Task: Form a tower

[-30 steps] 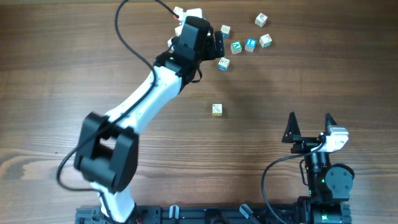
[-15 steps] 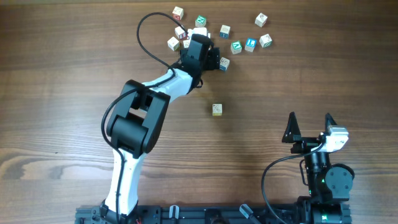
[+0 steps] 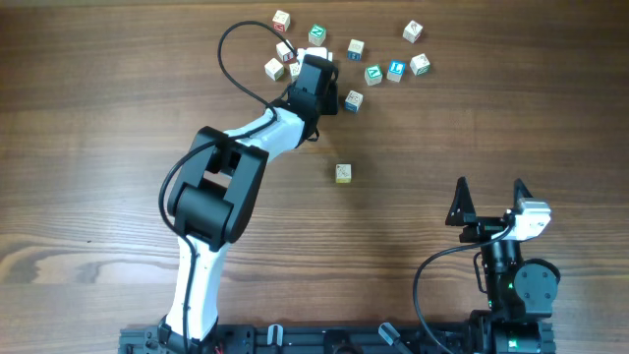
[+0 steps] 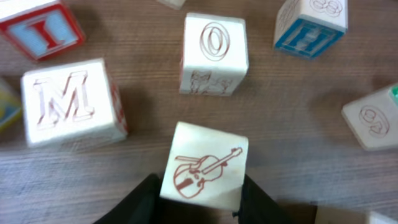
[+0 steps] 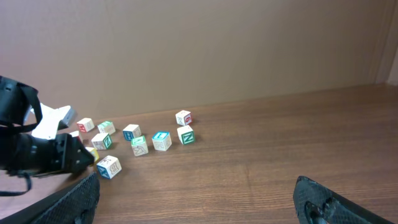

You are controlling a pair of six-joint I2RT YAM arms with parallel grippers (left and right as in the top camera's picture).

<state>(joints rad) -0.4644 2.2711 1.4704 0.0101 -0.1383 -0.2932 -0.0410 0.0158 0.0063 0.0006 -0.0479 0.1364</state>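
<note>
Small pale wooden letter cubes lie loose at the table's far side; no tower is in view. In the left wrist view a cube with a red violin (image 4: 205,165) sits between the black fingers (image 4: 146,199) of my left gripper (image 4: 202,199), and both jaws are closing on its sides. Past it lie an O cube (image 4: 214,53), an M cube (image 4: 68,102) and a blue H cube (image 4: 311,25). From overhead, my left gripper (image 3: 319,84) hangs over the cluster and hides the violin cube. My right gripper (image 3: 489,202) stays open near the front right, holding nothing.
One yellow-marked cube (image 3: 342,173) lies alone mid-table. Further cubes (image 3: 395,70) spread right of the left wrist, and a blue-marked cube (image 3: 353,99) sits right beside it. A black cable (image 3: 231,49) loops above the left arm.
My left arm folded and dropped down onto the cube cluster, then its jaws closed in on the violin cube. My right arm has not moved.
</note>
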